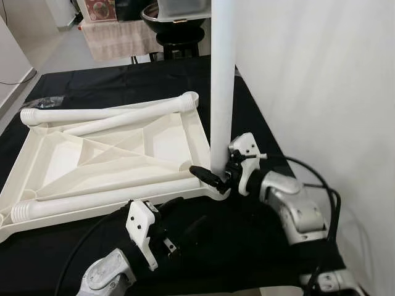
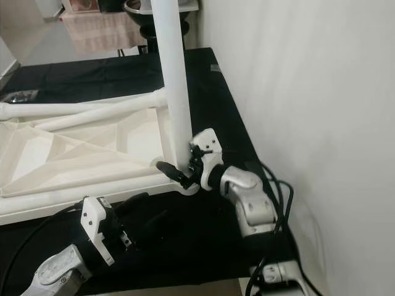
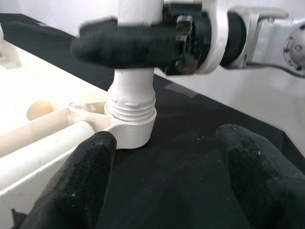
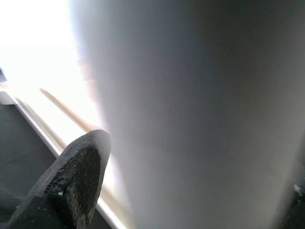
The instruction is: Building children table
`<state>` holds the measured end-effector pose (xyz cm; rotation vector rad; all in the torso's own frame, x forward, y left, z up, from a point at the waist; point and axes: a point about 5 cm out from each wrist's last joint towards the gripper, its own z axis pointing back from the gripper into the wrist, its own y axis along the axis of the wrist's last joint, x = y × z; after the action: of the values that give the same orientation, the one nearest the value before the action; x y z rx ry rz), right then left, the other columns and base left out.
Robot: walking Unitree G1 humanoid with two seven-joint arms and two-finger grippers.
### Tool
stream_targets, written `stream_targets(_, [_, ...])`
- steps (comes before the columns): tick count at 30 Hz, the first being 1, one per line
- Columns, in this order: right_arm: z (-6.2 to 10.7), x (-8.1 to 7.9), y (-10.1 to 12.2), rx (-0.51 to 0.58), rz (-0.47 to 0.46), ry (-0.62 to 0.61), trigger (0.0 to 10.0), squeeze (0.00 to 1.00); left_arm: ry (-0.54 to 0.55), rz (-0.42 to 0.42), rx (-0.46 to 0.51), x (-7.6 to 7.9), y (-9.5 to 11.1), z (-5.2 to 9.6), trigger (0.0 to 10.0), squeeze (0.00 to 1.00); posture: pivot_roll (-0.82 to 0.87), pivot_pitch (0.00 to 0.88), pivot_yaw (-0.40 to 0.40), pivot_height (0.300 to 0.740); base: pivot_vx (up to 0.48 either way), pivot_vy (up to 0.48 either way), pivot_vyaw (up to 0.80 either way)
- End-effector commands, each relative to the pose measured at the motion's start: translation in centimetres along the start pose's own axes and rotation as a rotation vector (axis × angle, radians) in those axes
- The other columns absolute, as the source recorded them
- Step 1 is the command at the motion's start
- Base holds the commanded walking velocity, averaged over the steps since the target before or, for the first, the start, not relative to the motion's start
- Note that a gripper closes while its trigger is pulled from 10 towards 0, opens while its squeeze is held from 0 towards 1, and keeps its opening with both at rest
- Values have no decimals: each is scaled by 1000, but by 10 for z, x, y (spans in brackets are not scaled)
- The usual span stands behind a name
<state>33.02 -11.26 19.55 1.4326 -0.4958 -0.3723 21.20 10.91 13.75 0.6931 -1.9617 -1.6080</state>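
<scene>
Nearest me, my left gripper (image 1: 179, 213) hangs spread and empty over the black cloth (image 1: 247, 246), just short of the corner socket (image 3: 131, 129). Beyond it, my right gripper (image 1: 219, 176) stands open around the upright white leg (image 1: 222, 86) seated there. Farther off, the upturned tabletop (image 1: 105, 154) carries three loose legs (image 1: 111, 114).

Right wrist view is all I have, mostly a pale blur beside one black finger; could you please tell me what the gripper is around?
Observer: The right gripper is open around the upright leg, just above its base.
Operator: Is the leg seated?
Observer: Its threaded end stands in the corner socket of the upturned tabletop.
Operator: Where is the left gripper?
Observer: The left gripper is open, low over the black cloth, facing that socket.
</scene>
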Motion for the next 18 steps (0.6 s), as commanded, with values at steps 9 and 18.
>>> stream_targets(9, [-3, 23, 10, -30, -23, 248, 10000, 0, 7, 4, -19, 1, -4, 3, 10000, 0, -17, 160, 28, 740, 0, 0, 0])
stream_targets(18, [-4, 21, 8, -20, -55, 279, 0, 0, 10, 2, -17, 3, -3, 3, 10000, 0, -10, 168, 24, 740, 0, 0, 0])
